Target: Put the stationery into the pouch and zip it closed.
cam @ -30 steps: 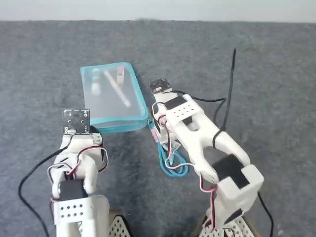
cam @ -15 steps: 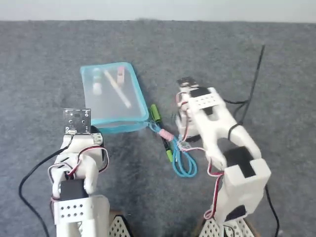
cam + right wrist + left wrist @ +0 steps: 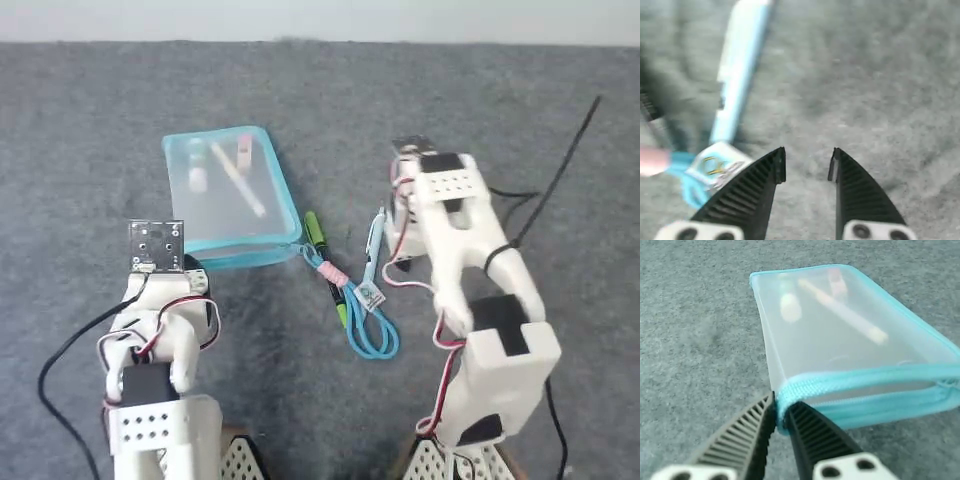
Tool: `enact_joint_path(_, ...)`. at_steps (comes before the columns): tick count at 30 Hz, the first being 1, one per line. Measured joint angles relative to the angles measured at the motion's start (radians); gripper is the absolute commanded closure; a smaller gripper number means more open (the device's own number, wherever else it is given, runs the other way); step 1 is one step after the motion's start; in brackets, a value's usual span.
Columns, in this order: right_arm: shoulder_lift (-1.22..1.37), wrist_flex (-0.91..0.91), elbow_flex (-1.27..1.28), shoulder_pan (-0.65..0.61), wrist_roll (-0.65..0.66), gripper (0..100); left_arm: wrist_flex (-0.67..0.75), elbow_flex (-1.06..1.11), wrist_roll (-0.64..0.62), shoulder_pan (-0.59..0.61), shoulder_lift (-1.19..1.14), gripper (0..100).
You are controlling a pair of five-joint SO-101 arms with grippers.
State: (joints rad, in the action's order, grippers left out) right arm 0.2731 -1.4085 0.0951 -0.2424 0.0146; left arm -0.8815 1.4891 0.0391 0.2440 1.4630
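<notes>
Grey carpet spreading across your workspace, pouch holding hazy pen shapes behind its frosted wall, your left gripper pinching its corner, your right gripper hanging parted near the blue pen outside.

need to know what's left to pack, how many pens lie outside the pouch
2. A green marker lies by the zipper corner of the pouch, crossed by the blue cord. A light blue pen lies beside it, near the right claw. Others may lie hidden.
</notes>
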Motion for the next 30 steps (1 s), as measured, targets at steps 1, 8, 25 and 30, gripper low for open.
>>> enact_joint_path(1,-0.015,-0.011,-0.014,-0.021,-0.003,84.3,0.0,0.0,0.0,0.0,0.0,99)
enact_joint_path(8,-0.066,0.018,-0.049,-0.186,-0.087,84.3,0.0,0.0,0.0,0.0,0.0,99)
enact_joint_path(25,0.152,0.078,-0.051,-0.198,-0.132,86.4,0.0,0.0,0.0,0.0,0.0,99)
enact_joint_path(30,0.158,0.043,-0.052,-0.155,-0.114,99.1,0.0,0.0,0.0,0.0,0.0,99)
